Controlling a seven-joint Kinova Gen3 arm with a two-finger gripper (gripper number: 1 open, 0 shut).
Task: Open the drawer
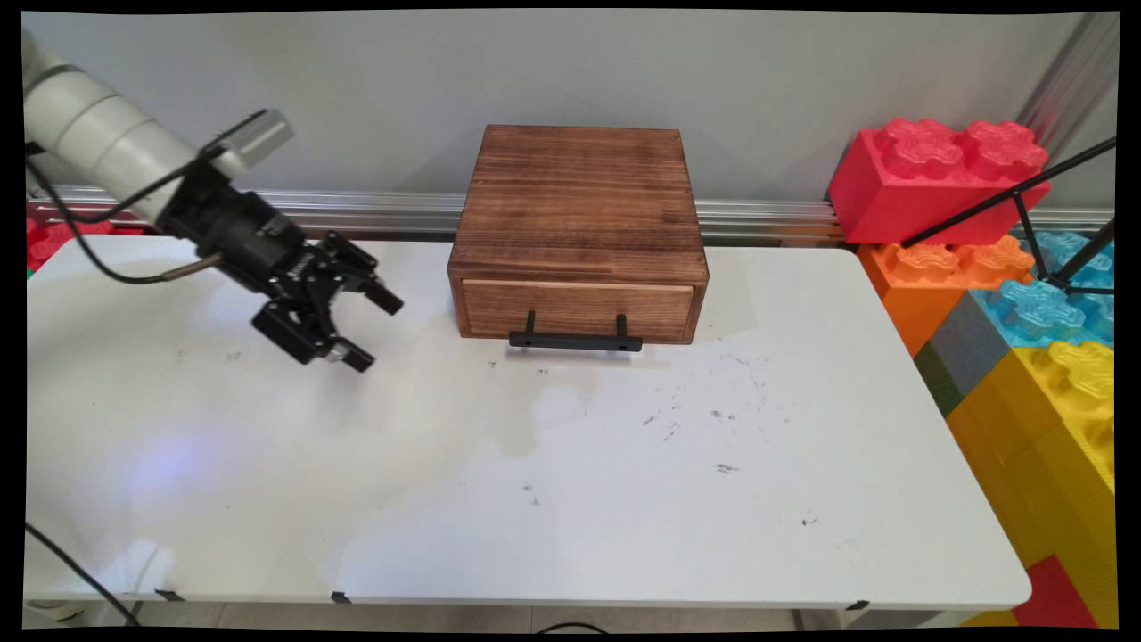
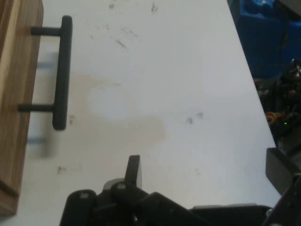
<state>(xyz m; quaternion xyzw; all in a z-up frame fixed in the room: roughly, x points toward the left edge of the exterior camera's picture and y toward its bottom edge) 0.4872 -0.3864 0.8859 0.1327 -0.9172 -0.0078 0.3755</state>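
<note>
The white table [image 1: 624, 499] fills the foreground, its near edge closest to the camera and its top marked with dark scuffs and a faint stain in front of the wooden drawer box [image 1: 579, 209]. That box stands at the table's far edge against the wall, its single drawer closed, with a black bar handle [image 1: 575, 340] on two posts facing the near side. No lettering or label can be read on the box, the arm or the blocks. The gripper [image 1: 370, 330] hangs above the table to the left of the box, apart from it and touching nothing, its fingers spread wide and empty, pointing toward the box's front. In the hand view the handle [image 2: 61, 70] shows at upper left, the box cut off by the picture's left edge, and both fingertips show. To the right of the box, beyond the table's end, stands a stack of large toy blocks [image 1: 1025, 294], partly cut off, crossed by thin black tripod legs [image 1: 1034, 209].
</note>
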